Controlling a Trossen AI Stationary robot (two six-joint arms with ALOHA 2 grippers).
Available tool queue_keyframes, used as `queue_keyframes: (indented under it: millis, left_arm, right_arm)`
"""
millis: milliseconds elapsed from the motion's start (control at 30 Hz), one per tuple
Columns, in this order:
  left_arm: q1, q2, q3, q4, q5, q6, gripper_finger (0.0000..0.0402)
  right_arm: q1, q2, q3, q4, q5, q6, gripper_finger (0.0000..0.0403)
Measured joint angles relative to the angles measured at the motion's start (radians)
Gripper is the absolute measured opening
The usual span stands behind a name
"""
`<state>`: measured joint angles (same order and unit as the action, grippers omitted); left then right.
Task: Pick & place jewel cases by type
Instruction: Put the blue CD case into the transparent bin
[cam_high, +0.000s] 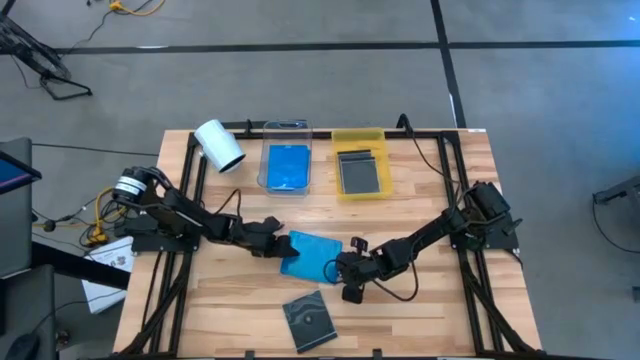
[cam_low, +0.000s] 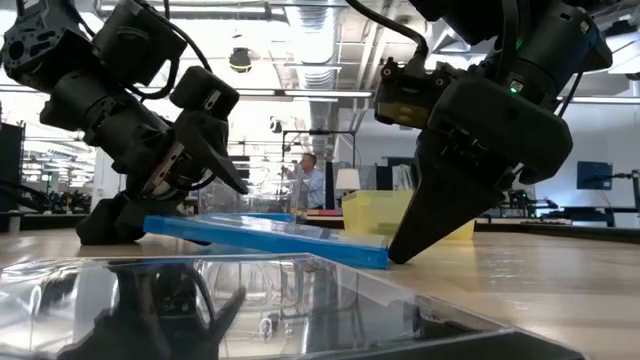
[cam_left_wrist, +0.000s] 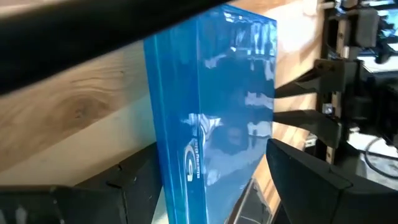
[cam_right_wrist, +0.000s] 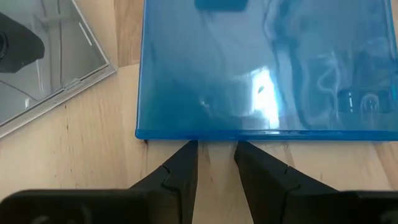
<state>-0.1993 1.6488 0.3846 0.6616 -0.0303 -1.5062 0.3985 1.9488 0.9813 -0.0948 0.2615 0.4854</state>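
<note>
From above, the blue jewel case (cam_high: 313, 256) lay tilted on the tabletop (cam_high: 430, 310) between the two grippers, the left gripper (cam_high: 284, 249) at one edge and the right gripper (cam_high: 343, 268) at the opposite one. A dark jewel case (cam_high: 308, 320) lay near the right gripper, apart from it.

At table height, the blue case (cam_low: 268, 238) sat tilted, its far edge lifted toward the left gripper (cam_low: 205, 165); the right gripper's fingertip (cam_low: 400, 252) met its near corner. It looked thin, stiff and light, glossy enough to slip, so a pinch across an edge seemed the safest hold.

The left wrist camera showed the case (cam_left_wrist: 214, 118) lying between that gripper's spread fingers (cam_left_wrist: 311, 171), though whether they pressed it could not be told.

The right wrist camera showed the right gripper (cam_right_wrist: 214, 162) narrowly parted and empty, tips just at the case's (cam_right_wrist: 261, 68) edge.
</note>
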Motion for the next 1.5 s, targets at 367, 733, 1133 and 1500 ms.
queue_keyframes:
  millis: [367, 733, 1133, 1500]
  left_arm:
    - [0.001, 0.011, -0.003, 0.204, -0.035, 0.117, 0.0268]
    - [-0.002, 0.009, 0.000, 0.254, -0.034, 0.131, 0.0258]
    - [-0.002, 0.007, 0.002, 0.243, -0.019, 0.141, 0.0167]
    - [-0.002, 0.005, 0.003, 0.247, -0.019, 0.151, 0.0130]
  right_arm:
    - [0.000, 0.000, 0.000, 0.005, 0.001, 0.003, 0.0108]
    - [0.000, 0.000, 0.000, -0.002, -0.003, 0.018, 0.0108]
    - [-0.001, 0.000, 0.001, -0.004, -0.018, 0.038, 0.0108]
    - [-0.001, 0.000, 0.001, -0.005, -0.024, 0.076, 0.0108]
